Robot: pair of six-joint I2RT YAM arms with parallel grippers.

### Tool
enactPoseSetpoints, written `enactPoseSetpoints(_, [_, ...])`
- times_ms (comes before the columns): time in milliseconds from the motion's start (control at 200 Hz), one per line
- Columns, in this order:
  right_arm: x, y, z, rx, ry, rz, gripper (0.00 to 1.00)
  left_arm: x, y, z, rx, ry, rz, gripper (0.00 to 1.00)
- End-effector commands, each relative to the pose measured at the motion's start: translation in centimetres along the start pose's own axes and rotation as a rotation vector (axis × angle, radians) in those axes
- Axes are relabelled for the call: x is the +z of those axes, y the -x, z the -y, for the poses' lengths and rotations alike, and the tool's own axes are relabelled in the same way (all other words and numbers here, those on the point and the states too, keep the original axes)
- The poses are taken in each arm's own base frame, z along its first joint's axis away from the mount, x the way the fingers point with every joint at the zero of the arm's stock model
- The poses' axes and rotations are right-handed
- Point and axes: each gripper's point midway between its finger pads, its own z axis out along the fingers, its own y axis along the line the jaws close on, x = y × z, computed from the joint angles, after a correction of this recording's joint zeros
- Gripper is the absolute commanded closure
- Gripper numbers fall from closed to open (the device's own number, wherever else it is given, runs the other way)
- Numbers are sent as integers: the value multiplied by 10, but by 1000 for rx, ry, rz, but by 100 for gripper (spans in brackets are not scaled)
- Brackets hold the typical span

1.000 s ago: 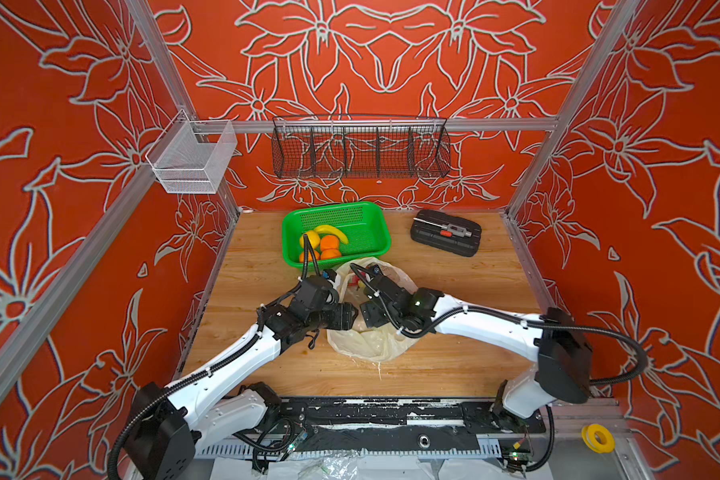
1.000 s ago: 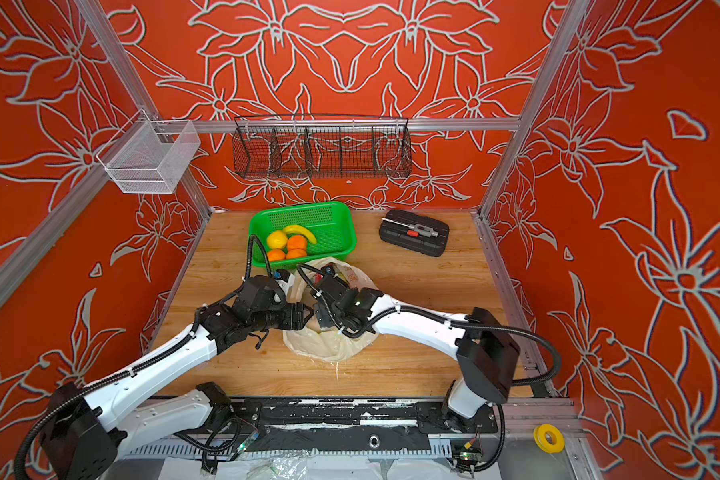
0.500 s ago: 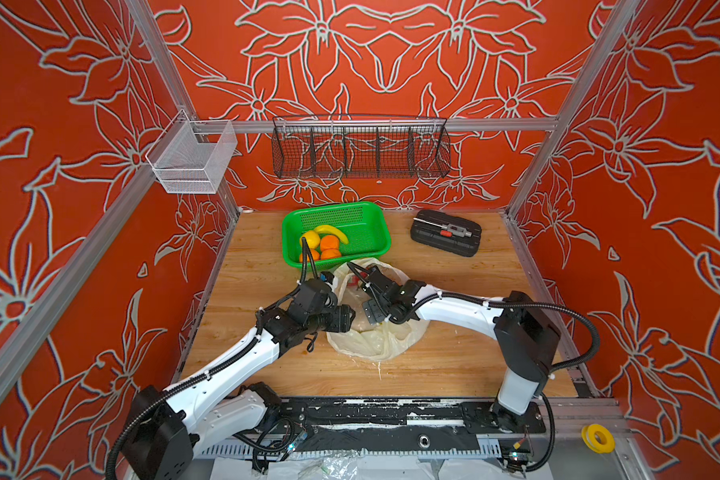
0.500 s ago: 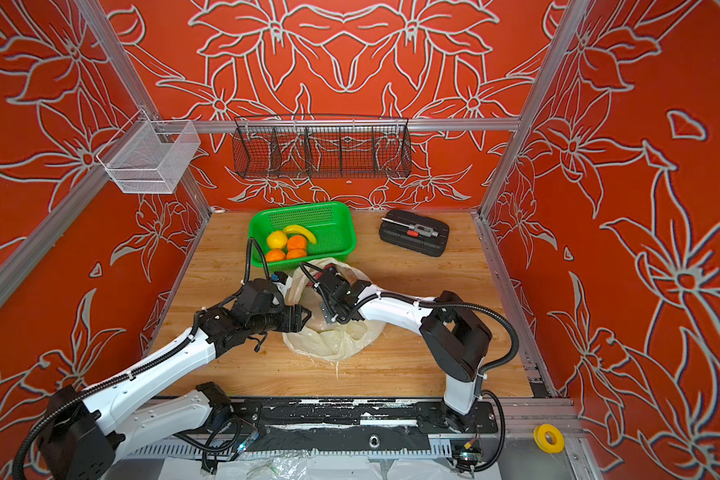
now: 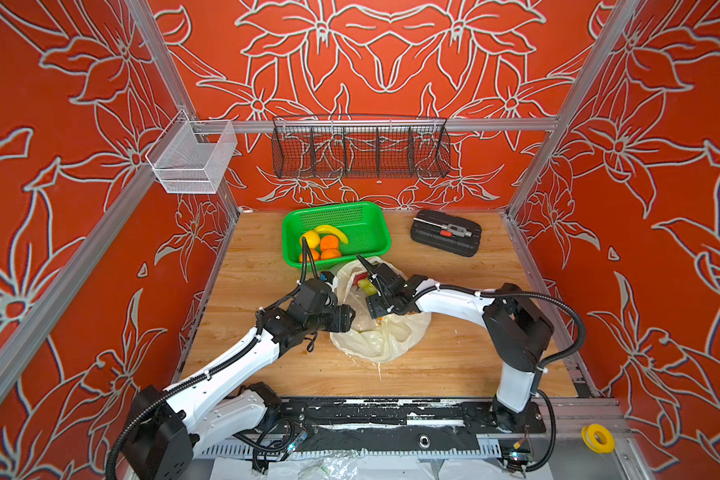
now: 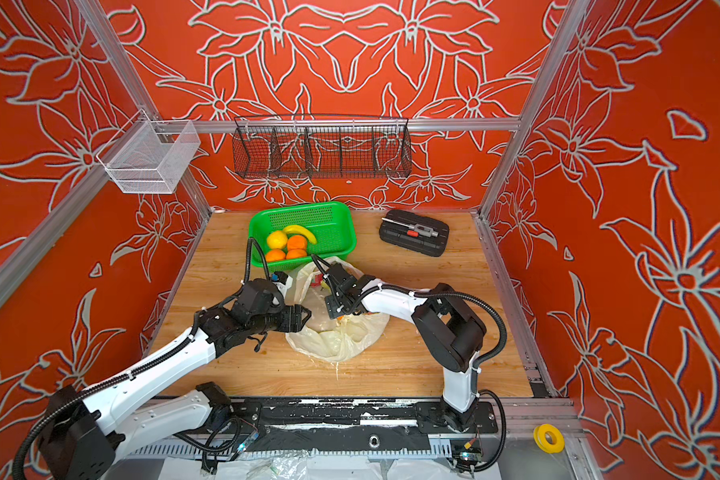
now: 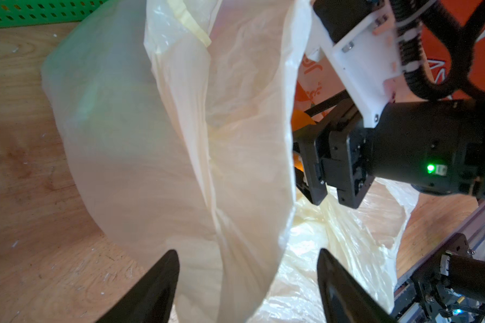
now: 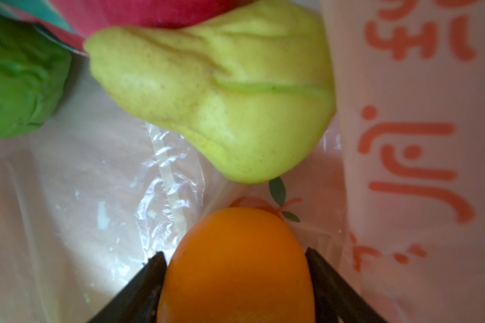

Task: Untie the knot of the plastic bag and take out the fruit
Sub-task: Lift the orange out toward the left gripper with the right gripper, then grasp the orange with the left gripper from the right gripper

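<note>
Right gripper [image 8: 234, 253] clasps orange [image 8: 235, 282] inside plastic bag [image 5: 385, 338]; left gripper [image 7: 247, 252] spread wide astride bag rim.

Both top views: high, front, steeply down over whole bench [image 5: 454, 374]. Left wrist: close at bag [image 7: 151, 153] mouth. Right wrist: inside bag, against orange [image 8: 235, 265].

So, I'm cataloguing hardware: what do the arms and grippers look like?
The left arm and right arm: white shells, black joints, black corrugated cables. The left gripper and right gripper: black, tapered fingers. A green light shows on the right wrist.
</note>
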Motion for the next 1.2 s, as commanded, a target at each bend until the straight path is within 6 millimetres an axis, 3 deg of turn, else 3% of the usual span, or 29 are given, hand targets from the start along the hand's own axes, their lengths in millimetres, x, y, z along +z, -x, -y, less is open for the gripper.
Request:
enactPoseSetpoints(0, [4,-11,0,14,10,-34,30,0,3,4,9,-6,6,23])
enactPoseSetpoints(265, [-16,4,-3,19,31,31,42,-5,4,8,10,-32,14,23])
enactPoseSetpoints(601, [-72,32,-19,74,167,181,44,-30,13,23,94,-126,119,20])
enactPoseSetpoints(1021, [-148,59,-40,165,378,339,44,-81,42,65,366,-325,406,18])
enactPoseSetpoints(1196, [-185,69,-42,259,489,425,43,-95,52,93,419,-438,460,17])
